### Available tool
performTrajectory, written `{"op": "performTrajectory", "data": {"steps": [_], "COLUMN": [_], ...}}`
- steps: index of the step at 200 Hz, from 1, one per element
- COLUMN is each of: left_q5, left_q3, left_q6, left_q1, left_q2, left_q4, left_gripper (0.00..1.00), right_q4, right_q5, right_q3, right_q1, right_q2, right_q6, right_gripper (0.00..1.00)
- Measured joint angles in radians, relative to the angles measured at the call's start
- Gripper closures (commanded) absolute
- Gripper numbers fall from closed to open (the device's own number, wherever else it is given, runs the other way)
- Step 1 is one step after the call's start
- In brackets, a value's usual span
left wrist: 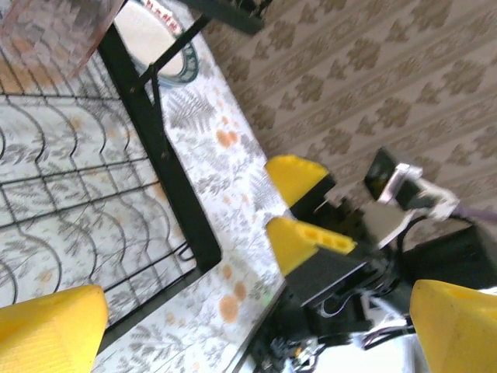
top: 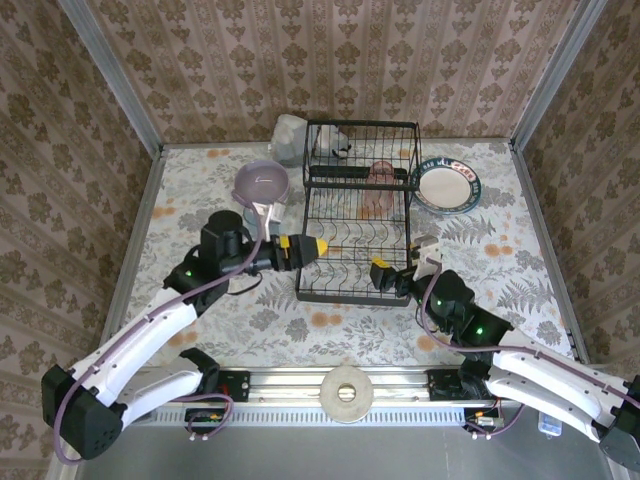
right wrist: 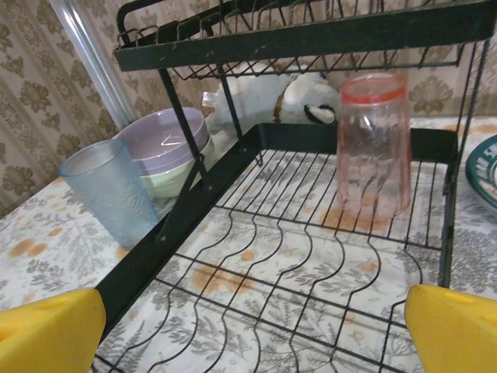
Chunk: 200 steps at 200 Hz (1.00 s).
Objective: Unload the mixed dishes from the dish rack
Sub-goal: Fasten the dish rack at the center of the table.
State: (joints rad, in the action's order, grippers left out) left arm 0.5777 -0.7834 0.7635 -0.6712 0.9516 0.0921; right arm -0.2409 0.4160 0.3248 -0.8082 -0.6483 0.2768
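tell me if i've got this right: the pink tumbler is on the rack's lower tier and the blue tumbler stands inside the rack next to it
Not quite. The pink tumbler is on the lower tier of the dish rack, but the blue tumbler stands outside the rack, on the table beside the stacked bowls. The right wrist view shows it.

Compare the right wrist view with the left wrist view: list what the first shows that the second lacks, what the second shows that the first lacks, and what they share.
Right wrist view, not the left: a grey-blue tumbler standing on the table beside the dish rack, and a lavender bowl nested in a pale green bowl. Left wrist view, not the right: the right gripper seen whole from outside, open, near the rack's corner. Both: the rack's lower wire tier, the pink tumbler standing on it, and the patterned-rim plate.
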Motion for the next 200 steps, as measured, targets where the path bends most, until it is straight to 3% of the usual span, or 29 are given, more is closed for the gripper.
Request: {"op": "performTrajectory", "data": {"steps": [32, 76, 145, 200], "left_q5": [-0.143, -0.348, -0.503, -0.542], "left_q3": [-0.024, -0.106, -0.137, -0.148], "left_q6": [-0.114, -0.197, -0.177, -0.155], "left_q1": [-0.076, -0.113, -0.14, -0.141], "left_q2": [0.05, 0.192, 0.36, 0.437], "left_q4": [0.193, 0.422, 0.528, 0.539], "left_gripper": [0.13, 0.33, 0.44, 0.49], "right_q4": [-0.092, -0.259, -0.563, -0.885], "right_q5": [0.005, -0.006, -0.081, -0.14], "right_q3": [-0.076, -0.151, -0.156, -0.105], "right_q1": [0.0, 0.004, 0.116, 0.204], "right_q2": [0.005, -0.074, -0.363, -0.737], "right_q6": [-0.087, -0.186, -0.221, -0.206], "right_gripper": [0.0, 0.0, 0.0, 0.0]}}
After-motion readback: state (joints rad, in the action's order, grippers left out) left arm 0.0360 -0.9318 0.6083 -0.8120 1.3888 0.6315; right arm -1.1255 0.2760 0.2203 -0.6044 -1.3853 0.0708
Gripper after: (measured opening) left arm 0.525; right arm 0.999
